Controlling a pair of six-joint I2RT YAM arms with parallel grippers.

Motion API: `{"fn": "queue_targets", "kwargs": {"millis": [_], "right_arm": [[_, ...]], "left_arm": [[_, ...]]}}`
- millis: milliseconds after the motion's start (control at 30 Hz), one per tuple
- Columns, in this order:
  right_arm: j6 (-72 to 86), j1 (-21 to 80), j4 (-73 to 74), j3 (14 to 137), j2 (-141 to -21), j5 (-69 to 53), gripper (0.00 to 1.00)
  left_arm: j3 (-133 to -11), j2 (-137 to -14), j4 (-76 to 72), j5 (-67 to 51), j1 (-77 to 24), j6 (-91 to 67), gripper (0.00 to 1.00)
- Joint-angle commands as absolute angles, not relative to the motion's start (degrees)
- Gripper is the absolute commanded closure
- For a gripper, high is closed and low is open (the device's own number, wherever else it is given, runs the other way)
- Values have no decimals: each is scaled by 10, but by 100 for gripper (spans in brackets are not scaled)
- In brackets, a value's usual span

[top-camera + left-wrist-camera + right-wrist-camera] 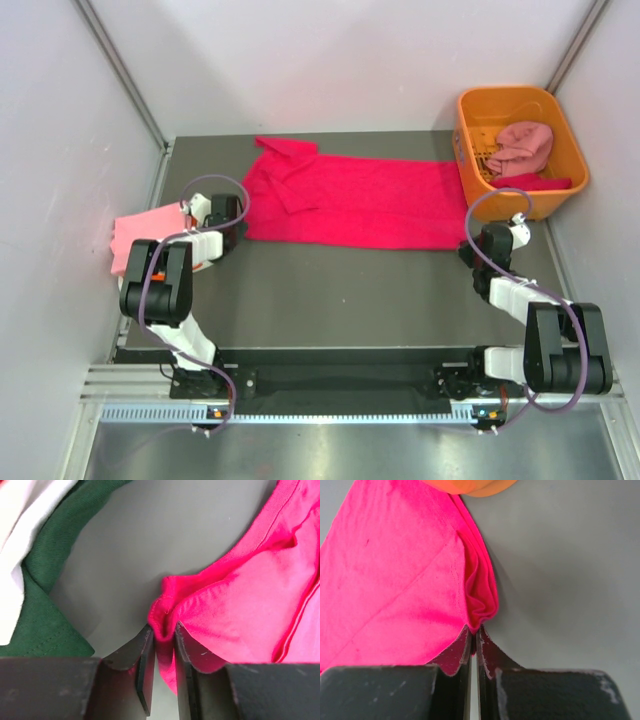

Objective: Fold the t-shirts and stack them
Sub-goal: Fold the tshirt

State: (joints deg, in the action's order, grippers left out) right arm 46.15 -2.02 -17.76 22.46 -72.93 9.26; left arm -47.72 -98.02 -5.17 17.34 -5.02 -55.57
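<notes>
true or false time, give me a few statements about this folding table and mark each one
1. The bright crimson-pink cloth t-shirt lies spread across the dark grey table. True.
2. The rigid orange plastic basket is empty. False: a dusty pink cloth shirt lies in it.
3. The left gripper pinches a fold of the crimson t-shirt. True.
4. The right gripper hangs wide open. False: it is shut on the crimson t-shirt's edge.
5. The basket stands at the table's far left. False: far right corner.

Fold of crimson-pink t-shirt (240,615) in left gripper (163,630), dark green t-shirt (45,610) nearby.
</notes>
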Motion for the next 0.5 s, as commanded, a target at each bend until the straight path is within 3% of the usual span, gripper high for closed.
{"fn": "queue_targets", "kwargs": {"millis": [0,200,267,300,467], "right_arm": [[451,-25,-205,223,-726,98,100],[450,-25,-204,223,-727,96,100],[450,-25,-205,223,-726,95,100],[449,-25,-205,222,-726,95,100],[448,-25,-191,222,-712,98,100]], "left_arm": [[-460,-961,-40,192,-48,-557,73],[-428,-929,-43,173,-48,-553,71],[-419,-927,-51,171,-48,-555,77],[-417,-928,-51,171,-48,-555,98],[-417,-906,-22,182,-48,-553,100]]}}
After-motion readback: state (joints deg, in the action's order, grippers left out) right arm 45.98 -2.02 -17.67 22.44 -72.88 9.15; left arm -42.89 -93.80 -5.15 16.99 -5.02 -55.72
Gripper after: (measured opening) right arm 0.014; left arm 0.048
